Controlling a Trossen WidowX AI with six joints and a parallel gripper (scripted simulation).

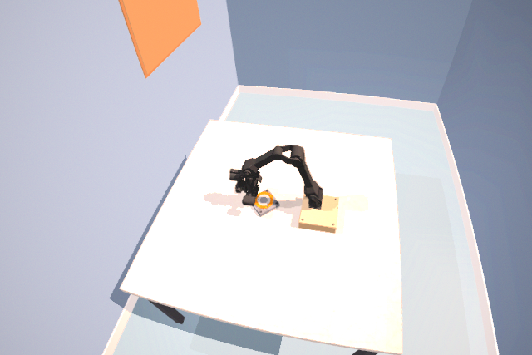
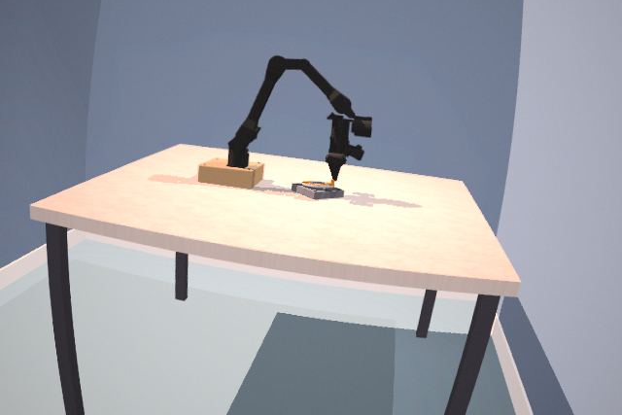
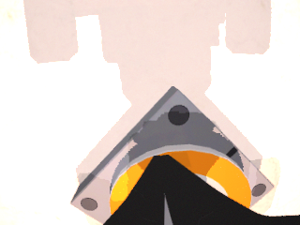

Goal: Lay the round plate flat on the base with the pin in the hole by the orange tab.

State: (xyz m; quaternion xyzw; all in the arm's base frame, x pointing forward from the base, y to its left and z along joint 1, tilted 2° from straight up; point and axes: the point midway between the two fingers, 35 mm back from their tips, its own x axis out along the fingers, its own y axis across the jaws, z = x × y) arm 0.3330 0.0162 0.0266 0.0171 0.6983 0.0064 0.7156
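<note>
Round plate (image 3: 234, 178) (orange rim) on the grey base (image 3: 178, 127); we see the gripper (image 3: 164, 195), fingers closed on nothing, tip down at the plate's edge

An orange panel (image 1: 156, 13) hangs on the wall above the table (image 1: 266, 273).

Top: high, far, angled down. Exterior: low, side-on. Wrist: close, straight down. All share base (image 1: 263, 208)

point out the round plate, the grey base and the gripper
round plate (image 3: 232, 183): wrist view, on the orange ring's right side.
grey base (image 3: 182, 127): wrist view, on the bare top corner by the dark hole.
gripper (image 2: 333, 175): exterior view, at the shut fingers' tip over the plate.
</note>
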